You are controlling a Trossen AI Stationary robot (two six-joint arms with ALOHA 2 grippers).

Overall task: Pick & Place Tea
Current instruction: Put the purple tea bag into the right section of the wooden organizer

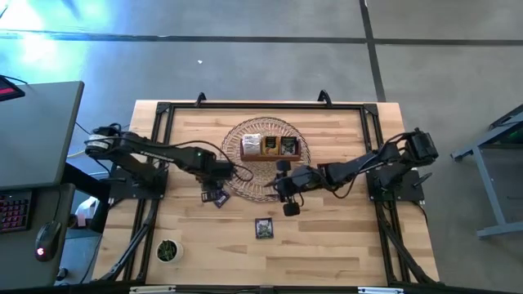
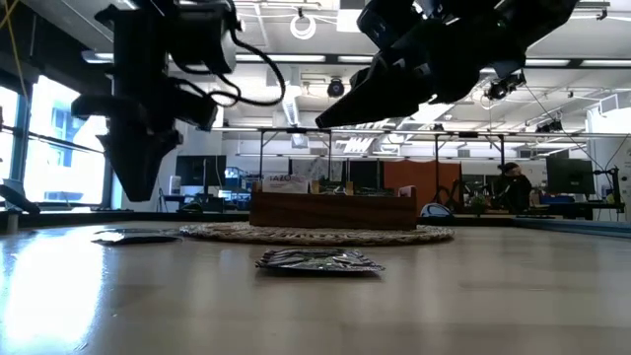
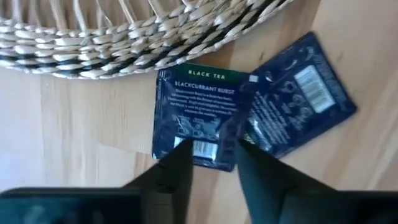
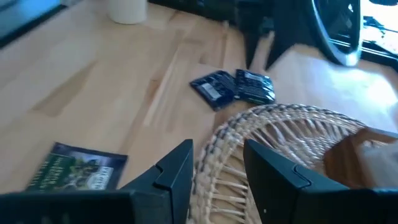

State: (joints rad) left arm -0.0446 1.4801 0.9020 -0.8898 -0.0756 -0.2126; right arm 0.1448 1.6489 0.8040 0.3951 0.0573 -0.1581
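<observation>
Wooden table: two dark sachets lie under the spread left end effector.

I get bright ceiling lamps behind both arms, silhouetting them in the low view. Blue-white glare washes the floor far beyond my left gripper. My right wrist picture is soft in the distance.
</observation>
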